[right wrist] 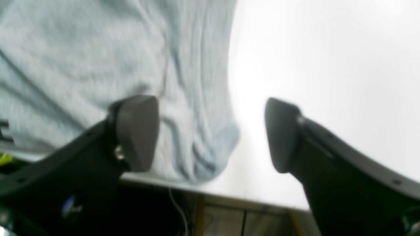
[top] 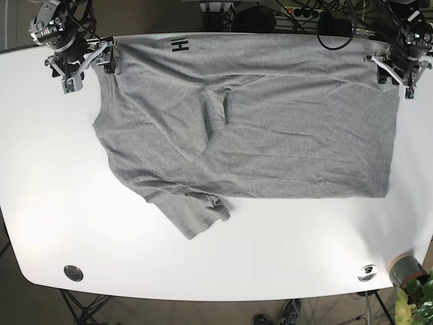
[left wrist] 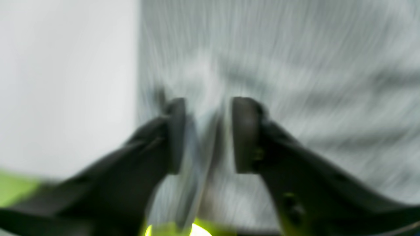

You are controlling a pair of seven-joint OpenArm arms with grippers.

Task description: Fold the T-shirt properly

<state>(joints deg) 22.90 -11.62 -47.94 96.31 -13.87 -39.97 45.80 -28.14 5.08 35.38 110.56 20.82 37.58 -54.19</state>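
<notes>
T-shirt (top: 270, 135) lies spread on the white table (top: 270, 250); left gripper (left wrist: 208, 134) opens around its corner fabric, right gripper (right wrist: 211, 134) gapes spread over its opposite corner.

left gripper (left wrist: 208, 134): black tapered fingers, dark rounded pads, yellow-green glow at 6 o'clock | right gripper (right wrist: 211, 134): black fingers, grey-brown pads (right wrist: 137, 131), silver screw at pad base

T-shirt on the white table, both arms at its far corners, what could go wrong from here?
1. The right gripper is open, straddling only the T-shirt edge; closing may miss the cloth.
2. The left gripper seems to straddle just a thin fold, which might slip out.
3. The sleeve and the middle of the shirt lie bunched, so folding now could trap wrinkles.
</notes>
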